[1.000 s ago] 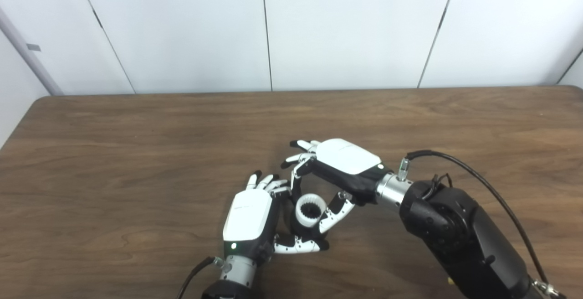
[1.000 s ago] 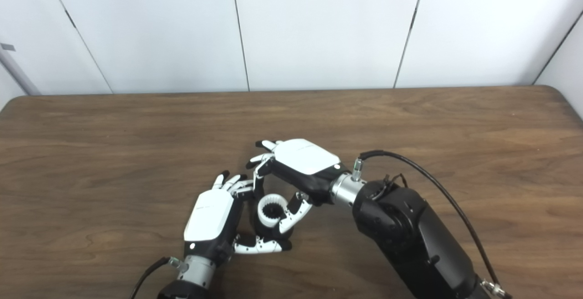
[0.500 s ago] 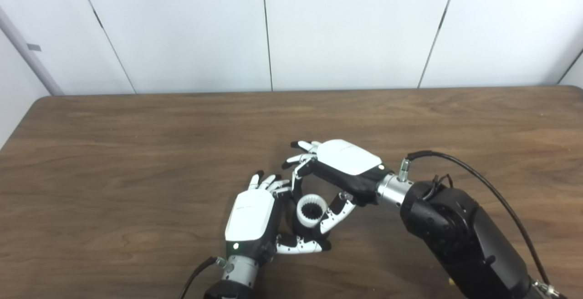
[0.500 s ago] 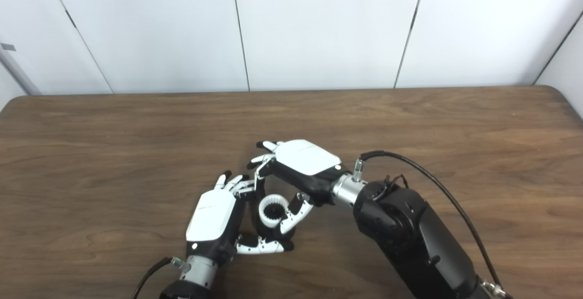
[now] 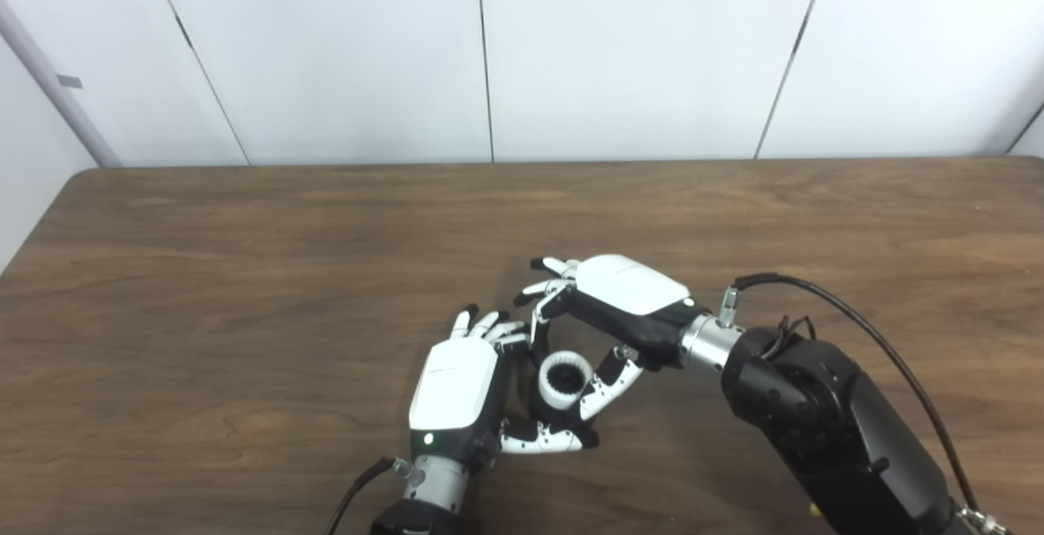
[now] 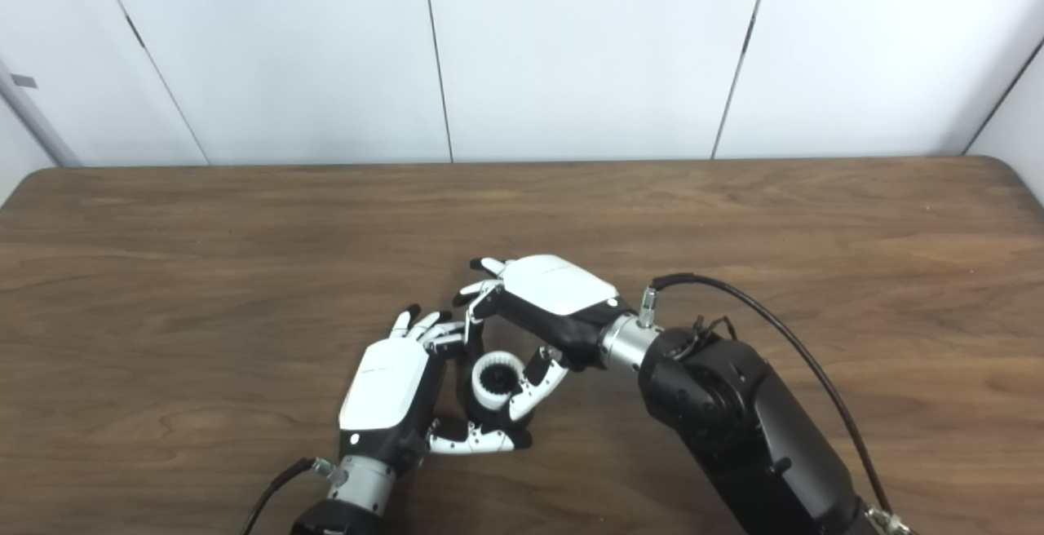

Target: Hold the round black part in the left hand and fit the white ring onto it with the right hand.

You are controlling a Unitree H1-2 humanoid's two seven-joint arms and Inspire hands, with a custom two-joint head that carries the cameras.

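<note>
Fingers (image 5: 489, 328) of your left hand (image 5: 454, 392) cradled the black part (image 5: 545, 411) low over the worktop (image 5: 245, 274); the ring (image 5: 564, 376) sat on it, seemingly fitted, pinched by your right hand (image 5: 624, 307). Only letting go remained.

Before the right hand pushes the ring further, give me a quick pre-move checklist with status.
1. Left hand is closed around the round black part: ok, though only a sliver of the part shows below the ring.
2. Right hand is on the toothed white plastic ring, thumb and a finger on opposite sides: ok.
3. Ring sits over the black part, opening facing up: ok.
4. Ring fully seated: cannot tell, the joint is hidden by fingers.
5. Ring level, not cocked: cannot tell from these views.
6. Brown wooden table bare around the two hands: ok.
</note>
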